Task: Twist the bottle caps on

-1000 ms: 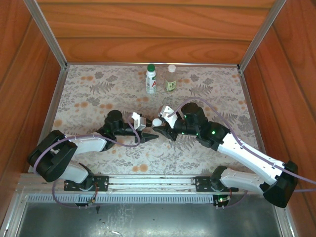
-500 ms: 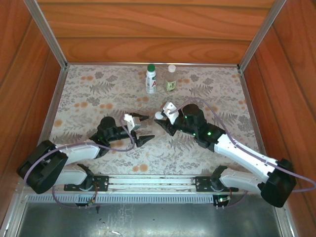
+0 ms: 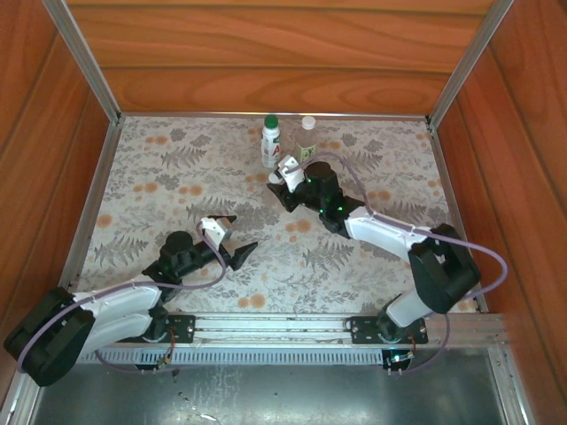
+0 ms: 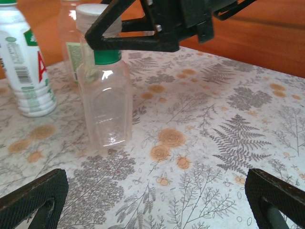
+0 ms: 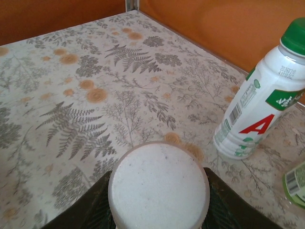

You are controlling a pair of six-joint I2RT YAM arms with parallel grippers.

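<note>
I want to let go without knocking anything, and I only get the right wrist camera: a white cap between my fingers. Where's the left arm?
Observer: The left gripper is open, well apart from the right gripper.
Operator: What's under the white cap?
Observer: A short clear bottle with a green neck band, upright; your fingers grip at that cap.
Operator: And the neighbours?
Observer: The clear labelled bottle beside the white bottle is capped, in white.
</note>
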